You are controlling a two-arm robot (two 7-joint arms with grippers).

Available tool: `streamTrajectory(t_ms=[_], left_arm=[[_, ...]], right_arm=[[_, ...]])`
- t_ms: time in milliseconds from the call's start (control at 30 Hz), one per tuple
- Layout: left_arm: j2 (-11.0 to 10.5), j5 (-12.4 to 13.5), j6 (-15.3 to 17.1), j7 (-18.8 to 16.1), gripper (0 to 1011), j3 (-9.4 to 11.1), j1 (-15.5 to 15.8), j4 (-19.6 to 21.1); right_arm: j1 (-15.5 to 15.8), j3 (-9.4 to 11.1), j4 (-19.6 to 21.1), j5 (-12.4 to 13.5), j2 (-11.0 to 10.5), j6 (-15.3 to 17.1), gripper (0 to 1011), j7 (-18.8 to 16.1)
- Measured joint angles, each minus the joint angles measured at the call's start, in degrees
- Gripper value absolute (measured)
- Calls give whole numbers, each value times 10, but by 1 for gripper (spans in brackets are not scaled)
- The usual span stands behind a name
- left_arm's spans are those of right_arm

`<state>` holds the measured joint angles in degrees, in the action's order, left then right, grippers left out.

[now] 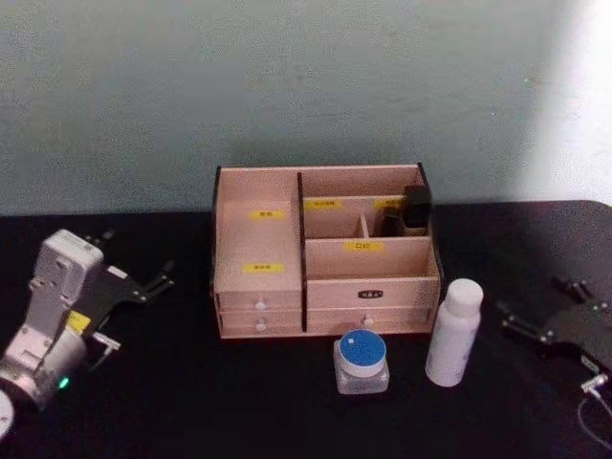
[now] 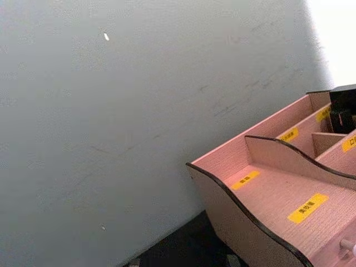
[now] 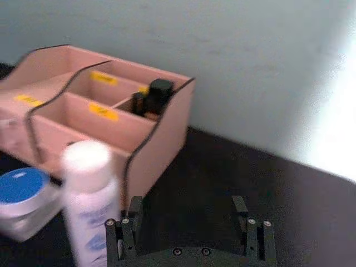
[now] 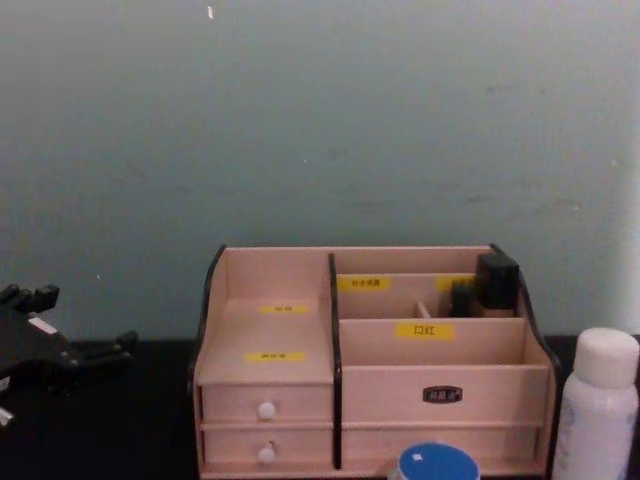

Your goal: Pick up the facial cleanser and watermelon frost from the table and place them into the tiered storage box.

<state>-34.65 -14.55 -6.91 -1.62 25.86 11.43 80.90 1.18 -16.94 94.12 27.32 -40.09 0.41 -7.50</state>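
Note:
The facial cleanser (image 1: 453, 332), a tall white bottle, stands upright on the black table just off the front right corner of the tiered storage box (image 1: 325, 251). The watermelon frost (image 1: 361, 361), a squat jar with a blue lid, sits in front of the box, left of the bottle. My right gripper (image 1: 545, 306) is open to the right of the bottle, apart from it. The right wrist view shows that gripper (image 3: 189, 228) open, with the bottle (image 3: 89, 206) and jar (image 3: 22, 192) beyond it. My left gripper (image 1: 129, 260) hovers open to the left of the box.
A dark object (image 1: 416, 210) stands in the box's back right compartment. The box (image 4: 370, 370) backs onto a grey-green wall, and two small drawers with white knobs (image 4: 266, 409) face me. Black tabletop lies bare on both sides of the box.

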Motion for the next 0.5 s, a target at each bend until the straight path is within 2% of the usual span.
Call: streamTrajectory(t_ms=[100, 300, 500], left_arm=[[0, 0, 0, 0, 1001, 0, 0, 0], [0, 0, 0, 0, 1001, 0, 0, 0], [0, 0, 0, 0, 1001, 0, 0, 0]], right_arm=[[12, 5, 16, 18, -13, 21, 1002, -29], [21, 4, 38, 27, -32, 51, 1002, -77], [22, 3, 45, 30, -32, 60, 1003, -107]])
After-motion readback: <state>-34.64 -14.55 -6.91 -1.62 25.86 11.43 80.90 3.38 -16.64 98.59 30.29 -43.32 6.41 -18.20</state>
